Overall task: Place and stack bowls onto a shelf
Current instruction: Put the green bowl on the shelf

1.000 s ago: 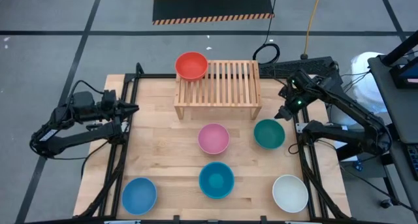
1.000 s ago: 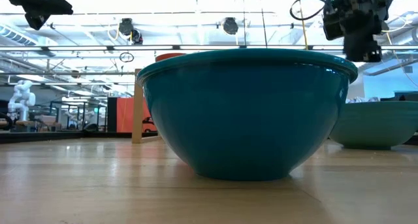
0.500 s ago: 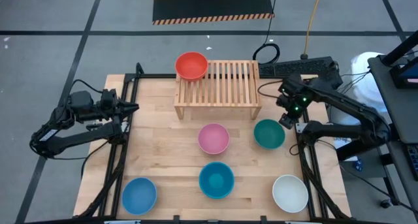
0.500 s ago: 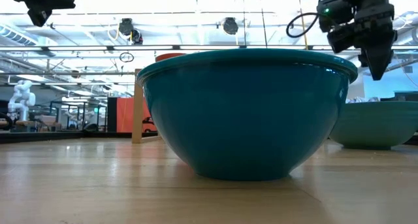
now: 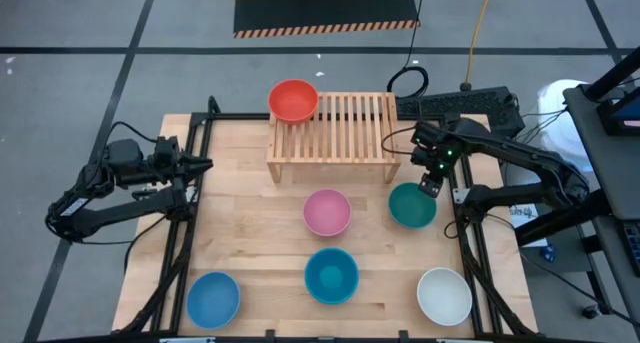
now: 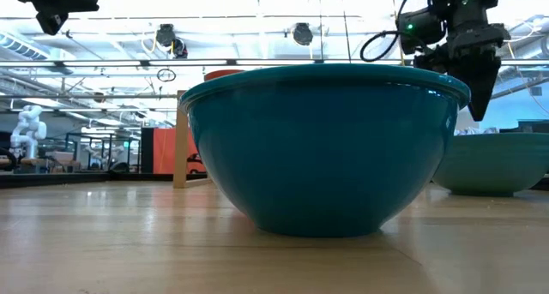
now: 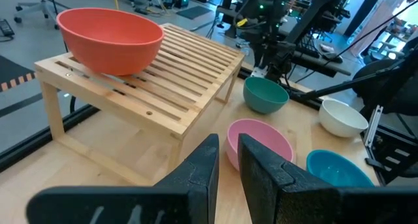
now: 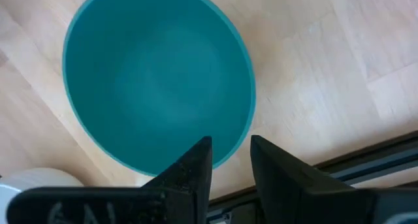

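- The right gripper (image 5: 429,185) hangs just above the rim of the dark green bowl (image 5: 412,205), on the side nearest the right-hand frame rail. Its two fingers point down with a narrow gap between them and hold nothing.
- In the right wrist view, the bowl's rim (image 8: 243,145) passes just in front of the fingertips, so the claw seems lined up with the wall of the bowl but not yet around it.
- I judge that the step in hand is to take this bowl by its rim. To do it well, one finger should go inside the wall and one outside, then lower until the rim sits deep between them, and only then close.
- The bowl is light plastic and may tip or slide if the fingers push its edge sideways.
- The red bowl (image 5: 293,100) already stands on the shelf's left end; the slats beside it are free.
- The pink bowl (image 5: 327,212), teal bowl (image 5: 331,275), light blue bowl (image 5: 213,298) and white bowl (image 5: 444,295) wait on the table.
- The left gripper (image 5: 198,165) waits at the table's left edge, slightly parted and empty.
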You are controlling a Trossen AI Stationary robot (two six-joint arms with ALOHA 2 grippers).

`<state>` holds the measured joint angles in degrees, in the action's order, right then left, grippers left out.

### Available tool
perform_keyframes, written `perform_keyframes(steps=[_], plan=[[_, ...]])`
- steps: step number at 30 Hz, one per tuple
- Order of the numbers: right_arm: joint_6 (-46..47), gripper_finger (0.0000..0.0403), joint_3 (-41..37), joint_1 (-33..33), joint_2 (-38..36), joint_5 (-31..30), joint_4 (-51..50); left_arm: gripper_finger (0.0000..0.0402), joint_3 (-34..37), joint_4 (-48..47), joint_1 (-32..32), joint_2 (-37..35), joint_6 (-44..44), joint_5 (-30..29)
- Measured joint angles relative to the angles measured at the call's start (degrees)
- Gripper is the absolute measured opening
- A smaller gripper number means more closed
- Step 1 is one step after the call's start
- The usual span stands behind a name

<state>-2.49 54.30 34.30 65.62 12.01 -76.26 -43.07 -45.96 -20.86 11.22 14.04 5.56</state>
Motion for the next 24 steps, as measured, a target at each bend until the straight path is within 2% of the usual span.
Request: perform_keyframes(steps=[15, 24], plan=[[-6.1, 0.0098, 0.0, 0.1, 6.0, -0.1, 3.7, 0.0063, 0.0, -0.1, 0.0, 0.0, -0.1, 0.4], [-6.3, 0.0098, 0.0, 0.1, 8.4, -0.3, 5.6, 0.0063, 0.0, -0.1, 0.0, 0.0, -0.3, 0.5]])
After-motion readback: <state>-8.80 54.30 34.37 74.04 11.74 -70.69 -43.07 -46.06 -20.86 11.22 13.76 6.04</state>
